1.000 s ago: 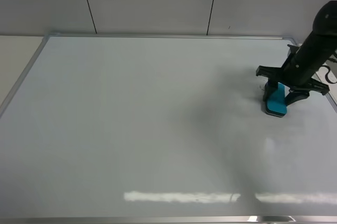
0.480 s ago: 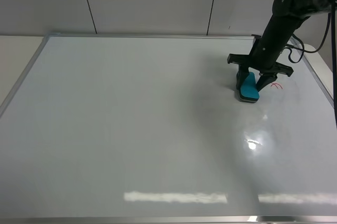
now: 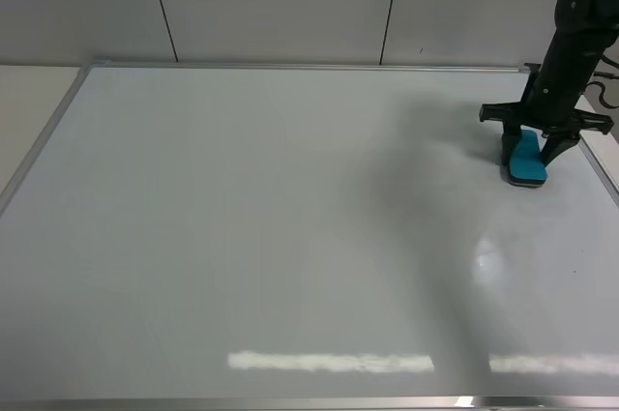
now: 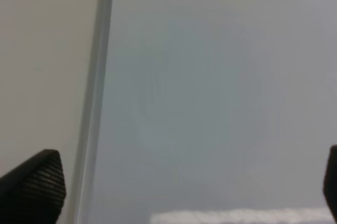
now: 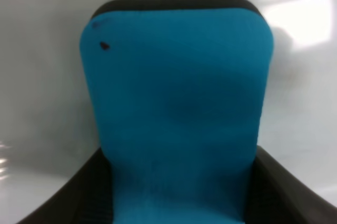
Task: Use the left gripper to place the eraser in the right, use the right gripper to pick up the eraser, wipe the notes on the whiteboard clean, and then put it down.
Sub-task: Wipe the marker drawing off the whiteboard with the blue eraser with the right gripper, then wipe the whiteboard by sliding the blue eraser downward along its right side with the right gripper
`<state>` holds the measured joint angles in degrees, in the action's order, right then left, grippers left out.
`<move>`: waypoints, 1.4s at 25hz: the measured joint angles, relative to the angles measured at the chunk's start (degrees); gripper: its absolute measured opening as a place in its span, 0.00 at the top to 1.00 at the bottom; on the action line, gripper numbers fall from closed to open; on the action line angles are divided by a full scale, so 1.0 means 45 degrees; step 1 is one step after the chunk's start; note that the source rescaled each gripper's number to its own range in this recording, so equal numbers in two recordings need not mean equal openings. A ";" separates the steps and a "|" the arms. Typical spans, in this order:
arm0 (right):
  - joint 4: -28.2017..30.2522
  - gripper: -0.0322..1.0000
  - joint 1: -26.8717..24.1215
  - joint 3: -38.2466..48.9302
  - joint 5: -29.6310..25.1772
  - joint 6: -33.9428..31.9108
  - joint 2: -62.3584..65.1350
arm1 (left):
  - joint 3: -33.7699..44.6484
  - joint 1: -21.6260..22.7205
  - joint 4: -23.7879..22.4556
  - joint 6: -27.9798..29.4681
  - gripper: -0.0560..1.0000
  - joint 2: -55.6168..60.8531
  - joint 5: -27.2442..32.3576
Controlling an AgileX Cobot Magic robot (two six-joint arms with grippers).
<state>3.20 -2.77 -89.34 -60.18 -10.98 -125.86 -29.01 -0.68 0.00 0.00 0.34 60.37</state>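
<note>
The blue eraser (image 3: pixel 527 161) with a dark felt base rests on the whiteboard (image 3: pixel 271 227) near its right edge. My right gripper (image 3: pixel 531 155) is shut on the eraser and presses it to the board; the right wrist view shows the eraser (image 5: pixel 176 113) filling the frame between the fingers (image 5: pixel 79 197). No red notes show on the board now. My left gripper (image 4: pixel 189 192) is open and empty, hovering over the board's left frame (image 4: pixel 95 108); it is out of the exterior high view.
The whiteboard's metal frame (image 3: pixel 44 140) runs along the left, and its right frame (image 3: pixel 600 164) lies just beside the eraser. A grey panelled wall (image 3: pixel 290 5) stands behind. Glare strips (image 3: pixel 329 363) lie near the front edge.
My right gripper swept the eraser from the right edge to the left and farther back, then back right. The red mark seen half a second ago no longer shows.
</note>
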 joint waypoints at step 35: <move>0.0095 0.95 0.3779 0.0117 0.0627 -0.0101 0.3293 | 0.0000 0.0000 0.0000 0.0000 0.00 0.0000 0.0000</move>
<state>3.62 14.23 -88.81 -57.36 -11.43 -111.04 -29.01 -0.68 0.00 0.00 0.34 60.37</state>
